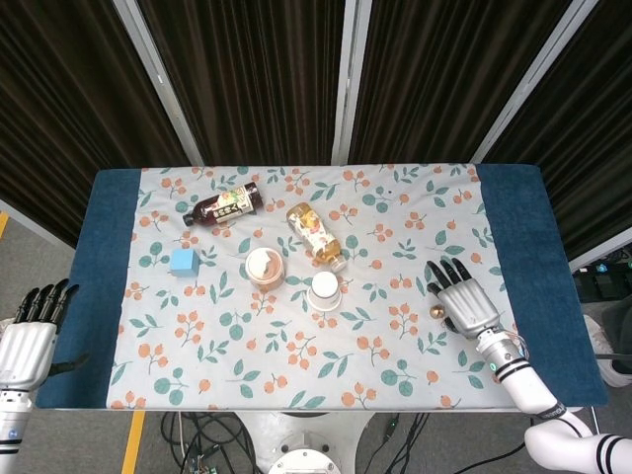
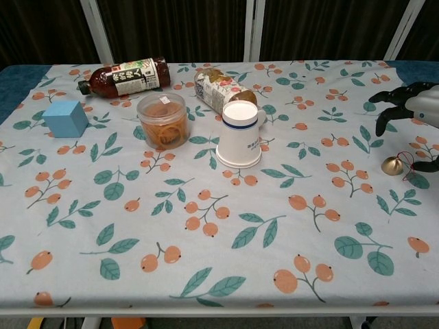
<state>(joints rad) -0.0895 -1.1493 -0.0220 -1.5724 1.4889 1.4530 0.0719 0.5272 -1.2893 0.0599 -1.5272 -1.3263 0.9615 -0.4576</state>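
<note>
My right hand (image 1: 464, 305) sits over the small brass bell (image 1: 435, 312) near the bench's (image 1: 513, 237) right side, fingers (image 2: 388, 96) spread wide w/ nothing in them. The chest view shows the bell (image 2: 392, 165) on the cloth just under and inboard of the palm, thumb low beside it, not touching as far as I can tell. Palm faces down, wrist coming in from the near right corner, fingers pointing away and slightly inward, so a top-down close looks possible from here.

Left hand (image 1: 28, 336) hangs off the near left edge, fingers straight and apart, empty, well clear of everything.

Rest is mid-bench: upturned white cup (image 1: 325, 290), tub w/ orange contents (image 1: 264, 267) beside it, two bottles lying flat behind (dark one (image 1: 224, 204), pale one (image 1: 316, 234)), blue cube (image 1: 183, 261) to the left. All well apart from the bell, so nothing crowds the right hand.
</note>
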